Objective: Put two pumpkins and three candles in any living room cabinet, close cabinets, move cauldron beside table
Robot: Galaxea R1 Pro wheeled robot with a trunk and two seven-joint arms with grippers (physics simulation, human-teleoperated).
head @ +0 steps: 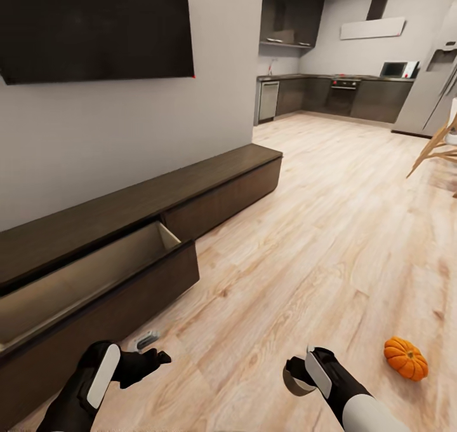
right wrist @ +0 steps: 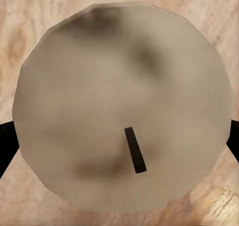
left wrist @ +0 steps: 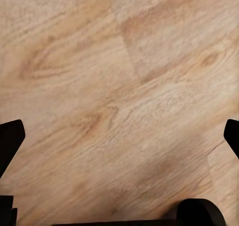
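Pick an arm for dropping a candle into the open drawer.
Right. The right gripper is shut on the candle, though the open drawer lies on the left side. The left gripper is open over the floor.

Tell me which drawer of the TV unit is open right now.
The near drawer, closest to the left gripper, is pulled out, showing its pale beige inside. The far drawer sits flush and shut.

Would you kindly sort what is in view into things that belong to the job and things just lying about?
Belonging to the job:
- pumpkin on the floor
- candle held in the right tool
- cabinet, one drawer open
- left tool, open

Just lying about:
- wall TV
- small grey item on the floor
- kitchen units
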